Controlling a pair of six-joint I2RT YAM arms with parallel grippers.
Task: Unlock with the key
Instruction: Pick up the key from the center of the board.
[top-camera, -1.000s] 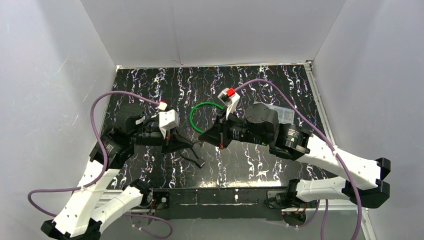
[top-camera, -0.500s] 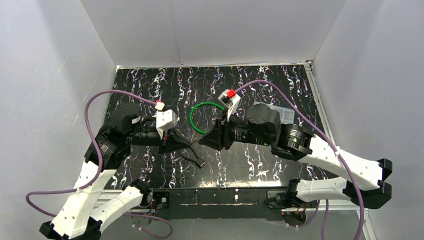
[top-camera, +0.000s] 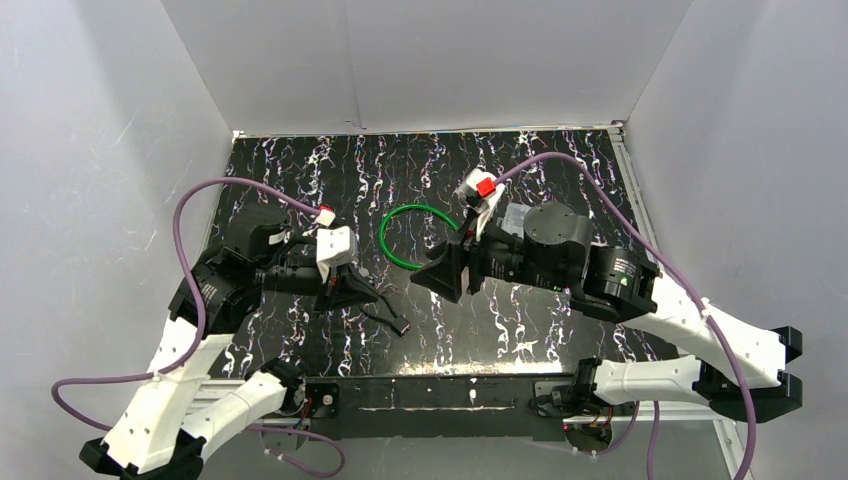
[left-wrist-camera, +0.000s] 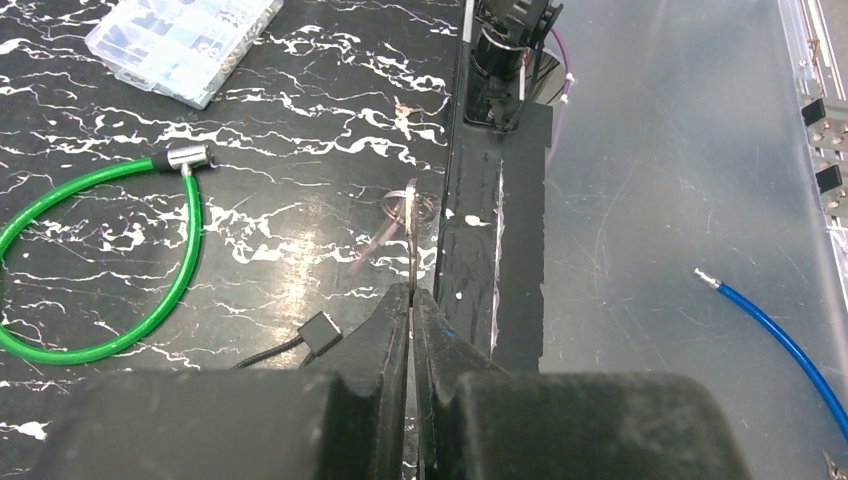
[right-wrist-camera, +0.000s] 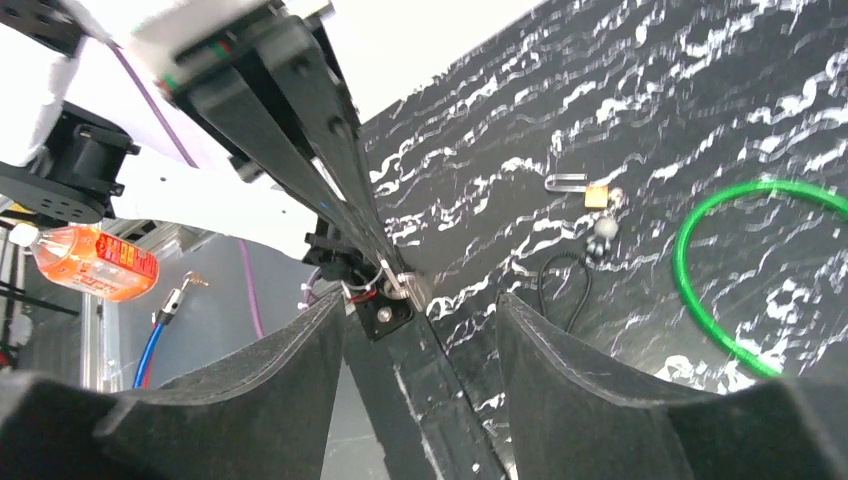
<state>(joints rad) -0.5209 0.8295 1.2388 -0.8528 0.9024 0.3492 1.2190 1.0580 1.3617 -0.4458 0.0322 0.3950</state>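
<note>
A black tabletop veined with white (top-camera: 560, 165) fills the middle of the frame, between white walls. A thin green cable loop (top-camera: 381, 240) lies at centre. Left of centre, the left gripper (top-camera: 377, 298) points right, its fingers together. The right gripper (top-camera: 420, 280) faces it, near the loop's lower edge. A small black block on a cord (top-camera: 401, 327) lies just below them.

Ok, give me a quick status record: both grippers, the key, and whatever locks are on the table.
left gripper: shut on the key
key: sticks out past the fingertips, ring at its far end, not in any lock
right gripper: open, empty, facing the key
green cable lock: lying on the table, untouched
small padlock: on the table, apart from both grippers
</note>
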